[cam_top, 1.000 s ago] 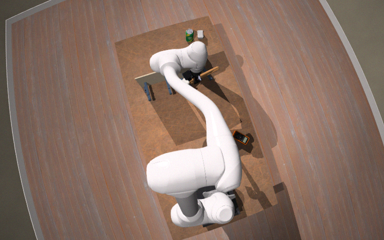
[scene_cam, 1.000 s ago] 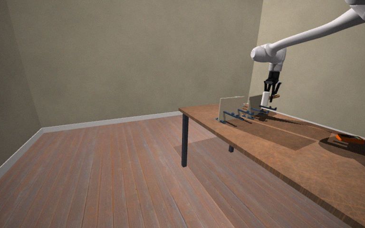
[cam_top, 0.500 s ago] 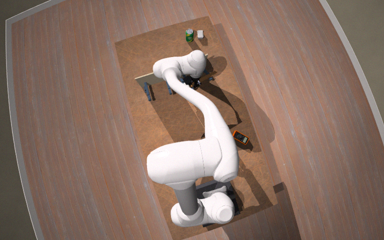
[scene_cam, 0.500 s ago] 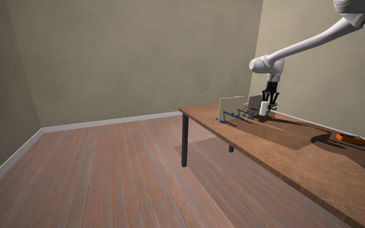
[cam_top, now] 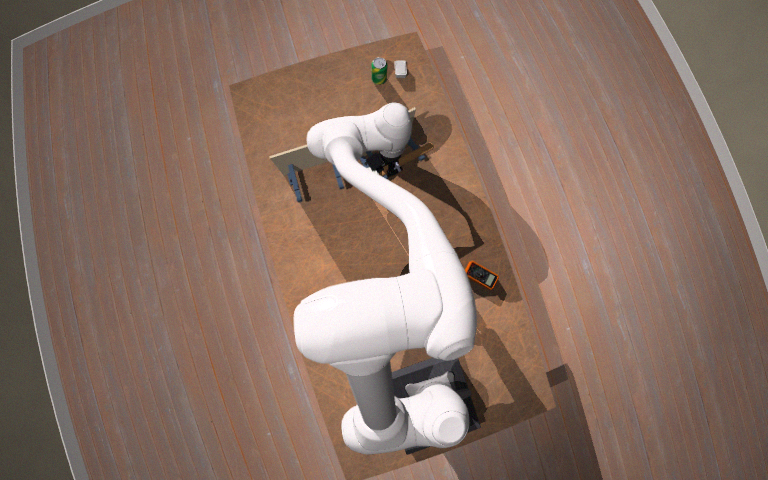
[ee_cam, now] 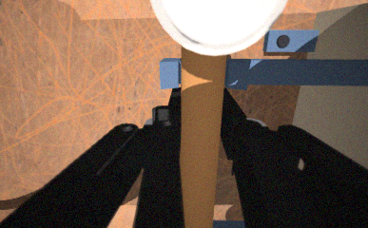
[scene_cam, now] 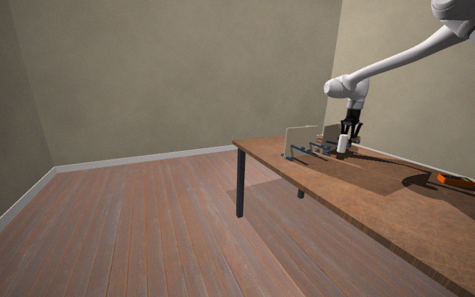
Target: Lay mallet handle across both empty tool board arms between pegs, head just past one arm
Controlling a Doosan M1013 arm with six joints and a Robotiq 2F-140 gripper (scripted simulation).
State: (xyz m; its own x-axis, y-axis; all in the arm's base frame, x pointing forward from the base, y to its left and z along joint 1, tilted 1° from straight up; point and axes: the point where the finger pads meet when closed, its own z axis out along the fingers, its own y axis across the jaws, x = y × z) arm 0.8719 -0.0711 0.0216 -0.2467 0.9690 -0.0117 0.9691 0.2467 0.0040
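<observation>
My gripper (ee_cam: 198,103) is shut on the mallet's wooden handle (ee_cam: 201,142). It holds the mallet level over the farther tool board (scene_cam: 331,131) at the back of the table. In the wrist view the handle crosses one blue arm (ee_cam: 285,72), with a peg (ee_cam: 290,41) nearby. The white head (ee_cam: 219,21) lies just past that arm. A second blue arm (ee_cam: 228,224) shows under the handle at the bottom edge. I cannot tell whether the handle touches the arms. From the side the head (scene_cam: 342,143) sits low by the arms, below the gripper (scene_cam: 350,133). From above the robot's wrist hides most of the gripper (cam_top: 389,164), and the handle's end (cam_top: 421,155) sticks out.
The nearer tool board (cam_top: 292,153) stands to the left with its own blue arms (cam_top: 295,181). A green can (cam_top: 378,70) and a small white box (cam_top: 400,68) stand at the table's far end. An orange multimeter (cam_top: 481,274) lies near the table's right edge.
</observation>
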